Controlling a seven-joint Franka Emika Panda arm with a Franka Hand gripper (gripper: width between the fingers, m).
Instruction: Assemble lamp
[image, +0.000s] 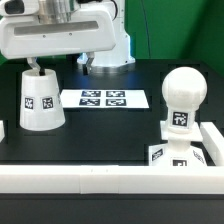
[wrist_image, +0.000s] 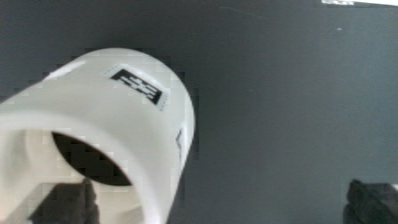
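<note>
The white tapered shade (image: 42, 100) stands wide end down on the black table at the exterior view's left. It fills the left part of the wrist view (wrist_image: 107, 130), where its dark top hole shows. My gripper (image: 42, 64) hangs with one finger just inside the shade's top. In the wrist view the gripper (wrist_image: 217, 205) is open wide, with one finger (wrist_image: 71, 205) inside the shade's top and the other finger (wrist_image: 370, 200) out over bare table. The round-headed bulb (image: 182, 92) stands upright on the flat square base (image: 178, 152) at the exterior view's right.
The marker board (image: 104, 98) lies flat behind the middle of the table. A white wall (image: 90, 180) runs along the front edge and turns up the exterior view's right side (image: 212, 135), beside the base. The arm's base (image: 108, 45) stands at the back.
</note>
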